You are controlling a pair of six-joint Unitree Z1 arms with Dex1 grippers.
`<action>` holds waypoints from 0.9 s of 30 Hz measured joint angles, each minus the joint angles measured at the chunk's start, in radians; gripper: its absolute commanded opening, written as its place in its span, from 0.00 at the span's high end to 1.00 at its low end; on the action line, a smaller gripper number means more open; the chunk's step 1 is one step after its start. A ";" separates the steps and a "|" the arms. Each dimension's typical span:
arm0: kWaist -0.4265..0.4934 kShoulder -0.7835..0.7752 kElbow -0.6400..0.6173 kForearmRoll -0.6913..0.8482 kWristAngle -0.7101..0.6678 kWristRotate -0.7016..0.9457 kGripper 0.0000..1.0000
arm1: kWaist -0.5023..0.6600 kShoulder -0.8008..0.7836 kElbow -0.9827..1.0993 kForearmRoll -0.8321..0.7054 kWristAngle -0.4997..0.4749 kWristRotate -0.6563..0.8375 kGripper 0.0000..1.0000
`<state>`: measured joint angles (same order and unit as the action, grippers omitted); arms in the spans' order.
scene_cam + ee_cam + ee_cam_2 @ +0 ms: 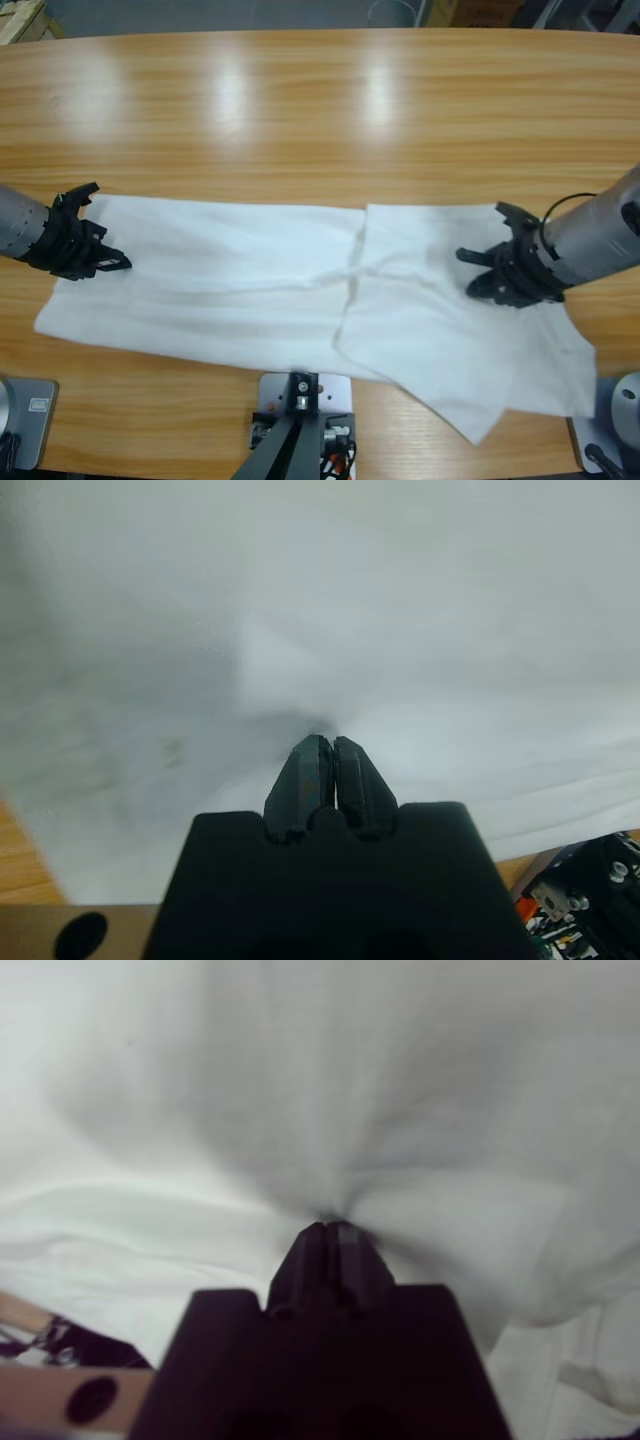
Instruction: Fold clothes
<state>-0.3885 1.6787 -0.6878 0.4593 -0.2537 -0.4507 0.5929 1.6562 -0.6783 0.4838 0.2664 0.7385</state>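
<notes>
I'm looking at one white shirt [250, 280] spread long across the near half of the wooden tabletop [320, 110]. It's soft and thin, mostly flat on the left stretch, with a flap folded over on the right that leaves a seam-like edge running down near the middle. A few shallow creases gather at that middle point. The lower right corner trails off toward the near edge of the tabletop in a loose point. I can't make out any print on it from here.

Left claw [112, 262] sits at the shirt's far left end, right on the edge of the cloth. Through the left wrist view its two black jaws are pressed together, tips [326, 745] meeting, with white cloth lying smooth under them, so I read it as not pinching the shirt [400, 630].

Right claw [478, 272] is down on the right part of the shirt, over the folded flap. In the right wrist view the jaws are clenched, tips [330, 1230] closed, and the cloth [300, 1090] bunches into folds radiating from them: it's gripping the fabric.

Count: one shirt, two arms, two claws, only the right one clamped on the garment.
</notes>
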 measured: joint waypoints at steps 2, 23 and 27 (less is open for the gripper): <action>-0.003 0.000 0.000 0.000 0.000 0.000 1.00 | -0.013 -0.005 -0.011 0.048 -0.041 0.001 1.00; -0.008 0.000 0.000 0.000 0.000 -0.008 1.00 | -0.105 -0.028 -0.250 0.134 0.065 -0.236 1.00; -0.008 0.000 0.000 0.000 0.000 -0.011 1.00 | -0.006 -0.020 -0.251 0.078 0.105 -0.185 1.00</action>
<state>-0.3966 1.6786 -0.6877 0.4593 -0.2537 -0.4613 0.5870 1.6360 -0.9294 0.5622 0.3713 0.5536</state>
